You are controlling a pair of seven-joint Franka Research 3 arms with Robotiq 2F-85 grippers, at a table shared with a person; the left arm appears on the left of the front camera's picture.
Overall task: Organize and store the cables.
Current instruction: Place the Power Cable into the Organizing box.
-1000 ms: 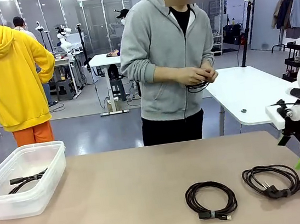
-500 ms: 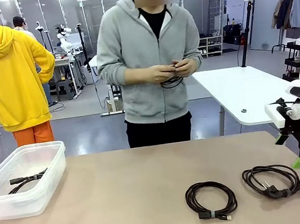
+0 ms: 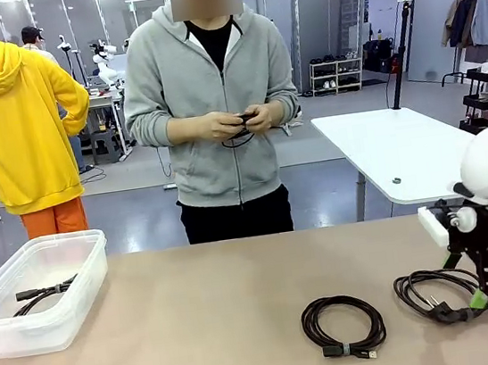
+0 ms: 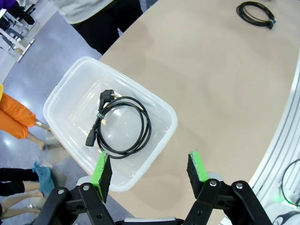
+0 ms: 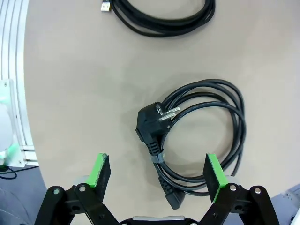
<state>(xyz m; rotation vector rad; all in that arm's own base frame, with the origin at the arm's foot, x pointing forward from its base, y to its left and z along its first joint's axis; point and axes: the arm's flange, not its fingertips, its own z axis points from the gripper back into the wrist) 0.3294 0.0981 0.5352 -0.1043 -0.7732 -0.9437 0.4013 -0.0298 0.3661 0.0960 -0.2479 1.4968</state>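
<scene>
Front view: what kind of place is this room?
Probably a robotics lab or workshop: the robot's right claw hovers open over a coiled cable, with a white worktable and a shelf rack behind.

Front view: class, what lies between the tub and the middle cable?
Only bare table between the tub and the middle cable, seen in the front view.

Smooth beige worktop (image 3: 200, 323) filling the foreground, clear rectangular plastic tub (image 3: 30, 335) at its 9 o'clock edge, person in a grey zip hoodie (image 3: 177, 83) standing beyond at 12 o'clock, white rectangular table (image 3: 392, 145) behind at 2 o'clock, glossy grey floor (image 3: 141, 223) underneath.
</scene>
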